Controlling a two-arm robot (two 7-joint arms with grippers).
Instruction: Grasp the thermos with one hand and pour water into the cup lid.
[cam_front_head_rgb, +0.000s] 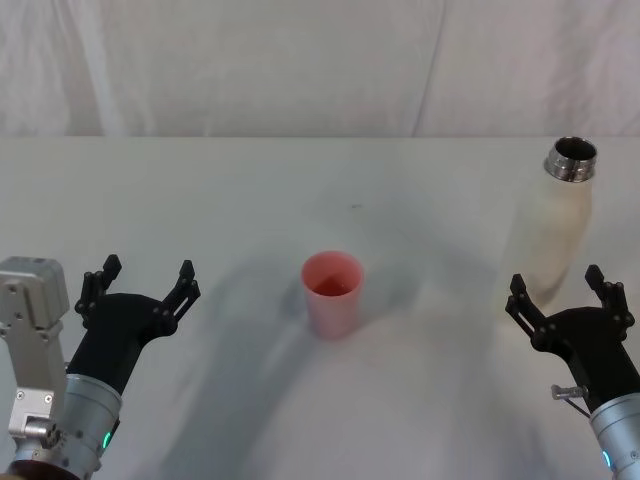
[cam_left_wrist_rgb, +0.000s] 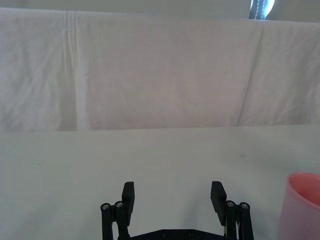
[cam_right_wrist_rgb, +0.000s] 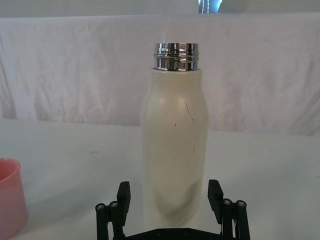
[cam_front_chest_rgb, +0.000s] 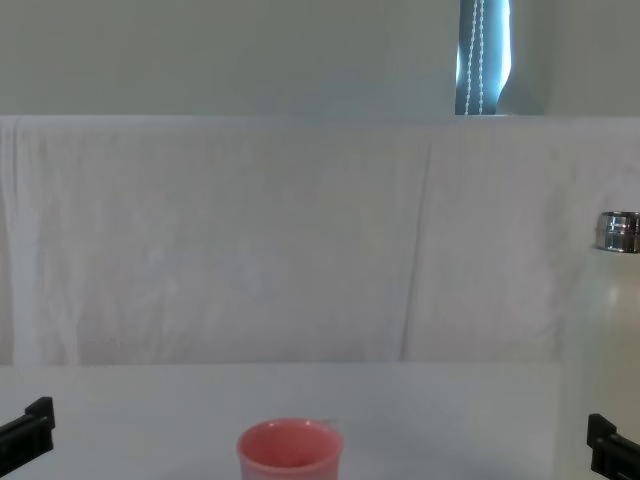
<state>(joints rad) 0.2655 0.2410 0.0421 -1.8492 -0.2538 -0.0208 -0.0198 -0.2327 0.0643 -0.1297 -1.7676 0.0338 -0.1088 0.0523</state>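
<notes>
The thermos (cam_front_head_rgb: 555, 230) stands upright at the table's right, cream-white with an open steel neck; it also shows in the right wrist view (cam_right_wrist_rgb: 174, 150) and at the right edge of the chest view (cam_front_chest_rgb: 610, 340). My right gripper (cam_front_head_rgb: 567, 290) is open just in front of the thermos, its fingers (cam_right_wrist_rgb: 123, 195) level with the bottle's lower body on both sides, not touching. The pink cup lid (cam_front_head_rgb: 332, 294) stands upright in the middle of the table, seen too in the chest view (cam_front_chest_rgb: 290, 452). My left gripper (cam_front_head_rgb: 140, 280) is open at the left, well away from the cup lid (cam_left_wrist_rgb: 302, 205).
The table top is white and a white cloth covers the backdrop (cam_front_chest_rgb: 250, 240) behind it. Bare table top lies between the cup lid and the thermos and across the far half.
</notes>
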